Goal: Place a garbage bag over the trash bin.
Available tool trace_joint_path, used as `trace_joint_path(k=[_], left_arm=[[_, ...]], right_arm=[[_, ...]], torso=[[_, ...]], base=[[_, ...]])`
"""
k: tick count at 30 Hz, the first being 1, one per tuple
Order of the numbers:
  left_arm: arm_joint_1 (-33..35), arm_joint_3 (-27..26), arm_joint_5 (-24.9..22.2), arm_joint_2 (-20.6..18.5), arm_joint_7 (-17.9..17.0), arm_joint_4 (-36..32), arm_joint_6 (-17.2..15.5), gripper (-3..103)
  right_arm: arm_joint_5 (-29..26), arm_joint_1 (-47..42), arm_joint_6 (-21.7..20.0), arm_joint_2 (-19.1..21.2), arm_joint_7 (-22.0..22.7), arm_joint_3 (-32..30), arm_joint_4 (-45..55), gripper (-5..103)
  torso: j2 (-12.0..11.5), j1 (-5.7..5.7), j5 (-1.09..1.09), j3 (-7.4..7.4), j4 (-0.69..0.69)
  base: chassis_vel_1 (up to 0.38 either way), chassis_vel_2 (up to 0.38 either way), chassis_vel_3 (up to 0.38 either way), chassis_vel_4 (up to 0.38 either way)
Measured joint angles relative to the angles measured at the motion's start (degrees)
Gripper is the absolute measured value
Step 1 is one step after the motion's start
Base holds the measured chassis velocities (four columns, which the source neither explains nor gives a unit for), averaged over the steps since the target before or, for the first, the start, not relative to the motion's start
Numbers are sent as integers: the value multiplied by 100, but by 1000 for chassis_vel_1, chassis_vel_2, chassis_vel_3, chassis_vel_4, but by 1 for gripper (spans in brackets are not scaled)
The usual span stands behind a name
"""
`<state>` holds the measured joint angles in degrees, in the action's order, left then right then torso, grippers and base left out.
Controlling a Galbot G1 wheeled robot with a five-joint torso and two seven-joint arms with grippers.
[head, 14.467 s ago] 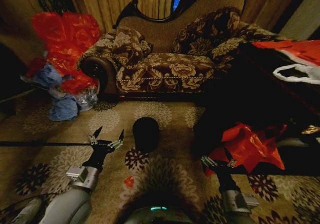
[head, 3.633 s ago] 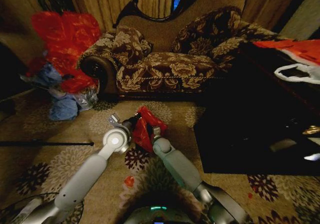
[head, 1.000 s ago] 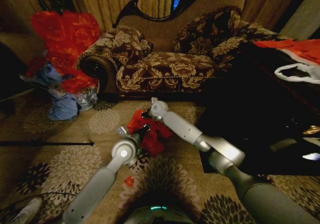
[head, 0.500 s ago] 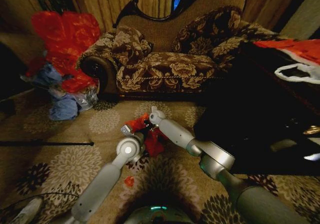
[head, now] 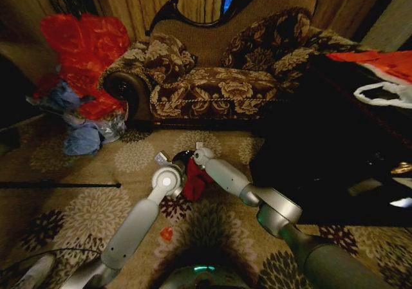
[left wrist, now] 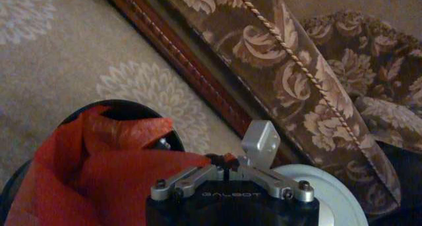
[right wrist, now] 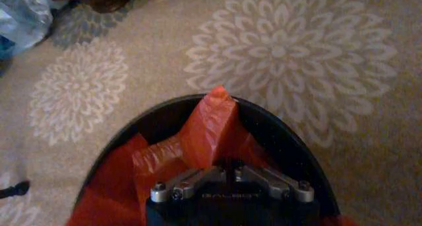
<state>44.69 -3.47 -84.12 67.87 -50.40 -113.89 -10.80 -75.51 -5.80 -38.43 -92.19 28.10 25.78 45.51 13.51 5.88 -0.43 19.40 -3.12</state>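
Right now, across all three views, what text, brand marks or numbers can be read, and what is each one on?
"GALBOT" on the black body of the left gripper, which is shut on the garbage bag at the trash bin.
"GALBOT", fainter, on the black body of the right gripper, also shut on the bag.
Nothing readable on the sofa, the carpet or the white plastic bag.

The garbage bag (left wrist: 86,171) is seen as thin, crinkled red plastic with a slight gloss. The trash bin (right wrist: 277,137) is shown with a smooth, dark, matt rim. The left gripper (left wrist: 228,172) and right gripper (right wrist: 228,172) are made of brushed grey metal links on black matt bodies. The sofa (head: 212,86) is upholstered in woven floral cloth with corded trim and a polished dark wood frame. The carpet (right wrist: 316,48) is a short-piled, matt textile.
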Motion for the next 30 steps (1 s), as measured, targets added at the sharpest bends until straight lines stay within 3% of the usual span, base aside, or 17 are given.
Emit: trace_joint_path(k=[21, 30], left_arm=[[-90, -200, -21, -289, -166, -220, 50, 0], [-474, -361, 117, -243, -101, 468, 115, 0]], right_arm=[[483, -241, 268, 26, -442, 40, 47, 0], [589, -409, 370, 25, -406, -8, 87, 0]], torso=[[0, 0, 0, 0, 0], [0, 0, 0, 0, 0]], base=[[0, 0, 0, 0], [0, 0, 0, 0]])
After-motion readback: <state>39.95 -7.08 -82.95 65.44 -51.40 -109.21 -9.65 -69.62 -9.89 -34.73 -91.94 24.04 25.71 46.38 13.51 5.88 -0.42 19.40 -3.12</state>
